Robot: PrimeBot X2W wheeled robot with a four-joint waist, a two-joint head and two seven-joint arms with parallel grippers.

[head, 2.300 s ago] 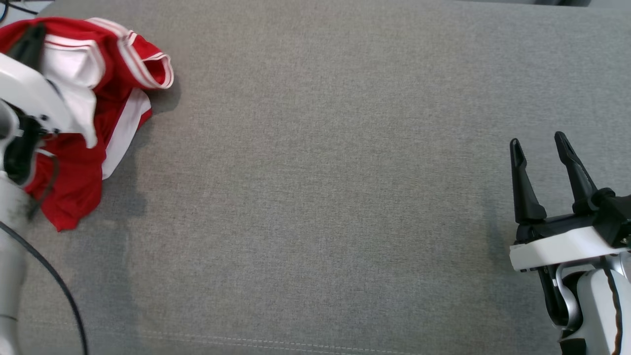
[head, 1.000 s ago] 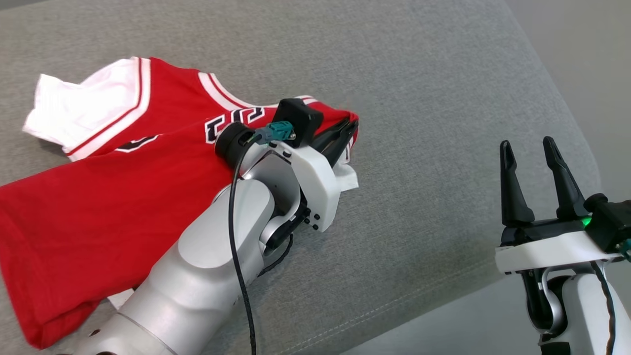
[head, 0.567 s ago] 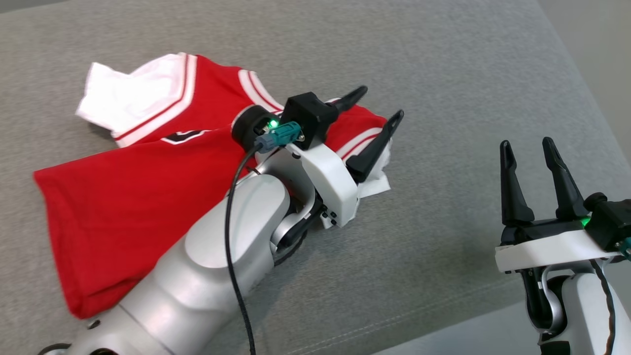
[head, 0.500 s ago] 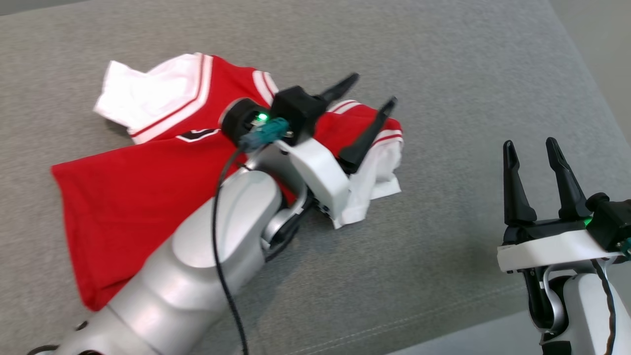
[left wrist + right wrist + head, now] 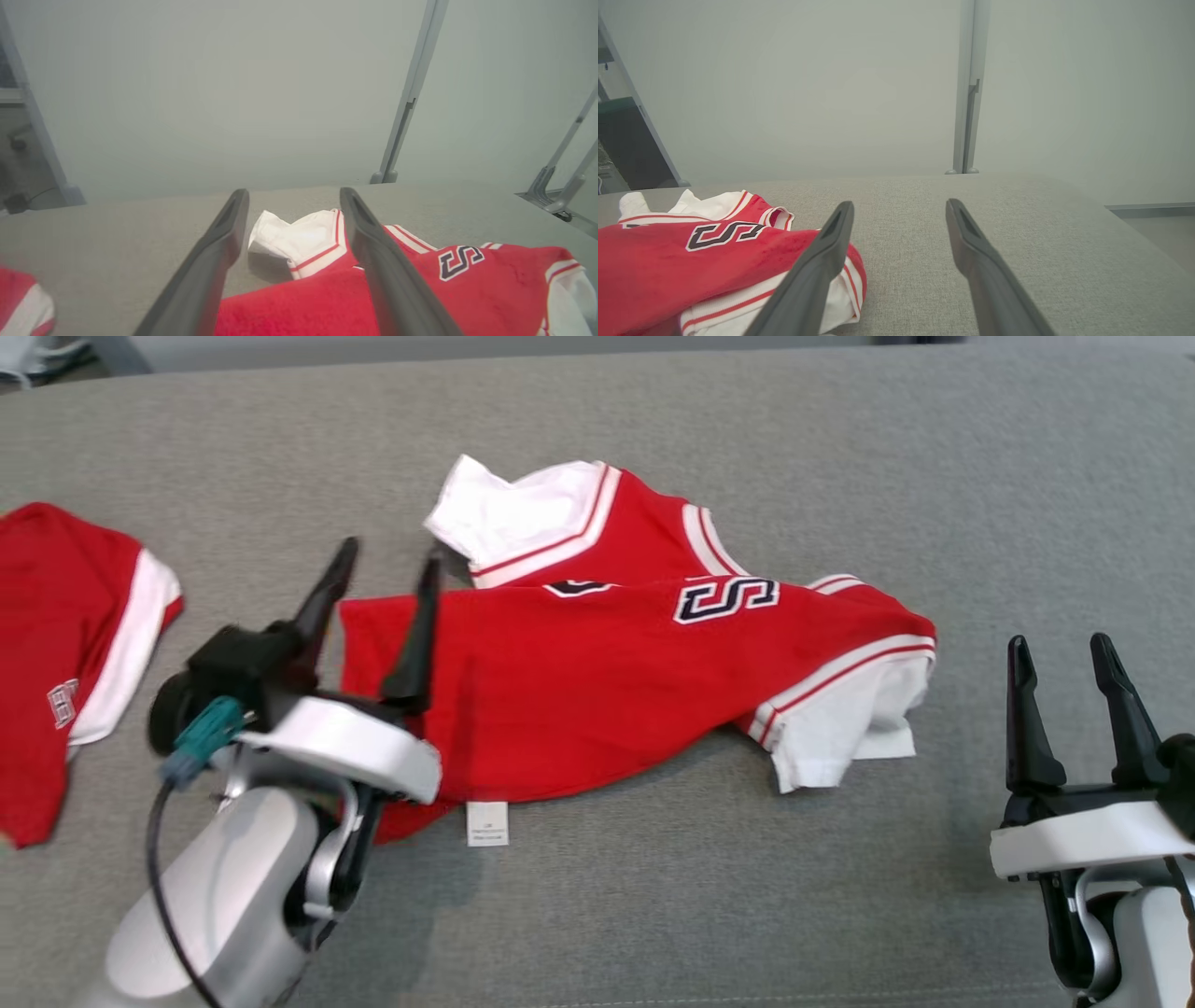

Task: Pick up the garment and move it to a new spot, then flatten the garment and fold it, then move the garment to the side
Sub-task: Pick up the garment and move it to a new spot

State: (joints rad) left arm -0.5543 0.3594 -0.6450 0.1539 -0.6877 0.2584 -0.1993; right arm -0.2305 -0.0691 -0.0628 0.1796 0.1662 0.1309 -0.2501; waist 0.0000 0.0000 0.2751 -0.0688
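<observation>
Garment (image 5: 597, 700), red and white: lower left corner hidden behind the left end effector (image 5: 390, 555), which is blurred in the head view. Chest lettering (image 5: 726, 599): one S legible, the rest folded under. Sewn label (image 5: 487, 823): print too small to read. Second red garment (image 5: 65, 616): cut off by the head view's left edge; white mark (image 5: 63, 702) on it unreadable. Right end effector (image 5: 1058, 639): arm (image 5: 1144, 933) cut by the lower right corner.

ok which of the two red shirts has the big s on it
The middle shirt, the one with white sleeves, has the dark S near its collar. The other shirt, at the left edge, shows a white stripe and a small mark.
</observation>
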